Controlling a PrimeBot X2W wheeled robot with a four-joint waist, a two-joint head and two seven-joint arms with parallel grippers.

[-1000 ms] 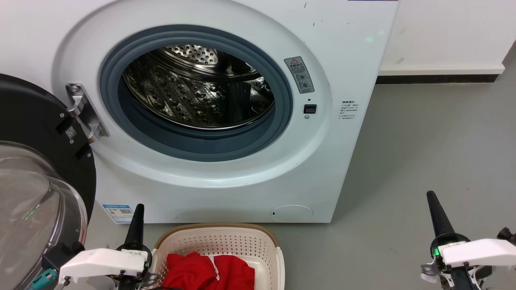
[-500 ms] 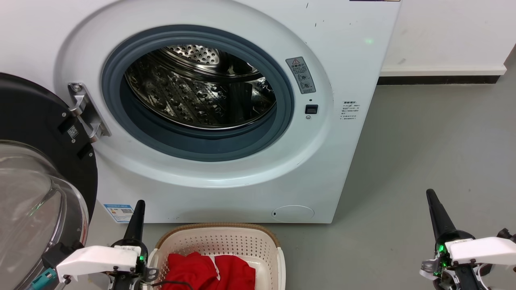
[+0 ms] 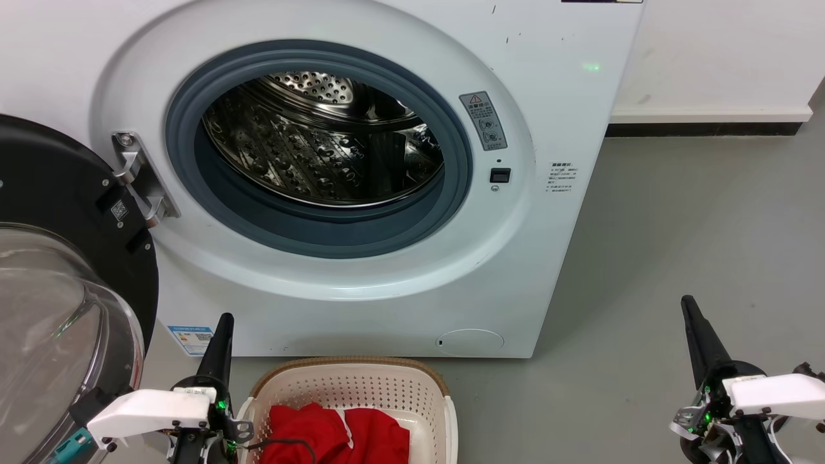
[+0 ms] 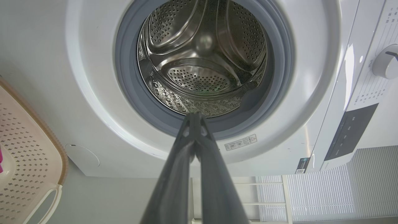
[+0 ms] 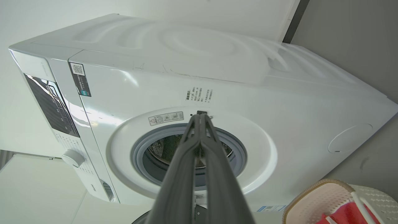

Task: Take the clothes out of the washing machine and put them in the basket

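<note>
One washing machine (image 3: 361, 283), a white front-loader on a grey floor (image 3: 677, 225). Its door (image 3: 58, 258), black frame and glass, is swung open at the left, close by the left arm. The drum (image 3: 309, 161) is bare perforated steel.

One basket (image 3: 351, 390), on the floor just before the washer's foot. The clothes (image 3: 338, 438), red, lie inside it.

The left gripper (image 3: 225, 319) is just left of the basket, fingers clenched tip to tip and holding nothing. The right gripper (image 3: 688, 303) is over bare floor well to the right, fingers likewise pressed together and empty.

The wrist views add a control dial (image 4: 385, 60) and a dark display panel (image 4: 349, 130); the right wrist view also shows the machine's top.

Writing:
- warning sticker (image 3: 483, 120) with a red triangle, right of the porthole
- small-print label (image 3: 562, 175), too small to read
- blue label (image 3: 193, 338) with a QR code, lower left corner
- QR sticker (image 3: 119, 210) on the door
</note>
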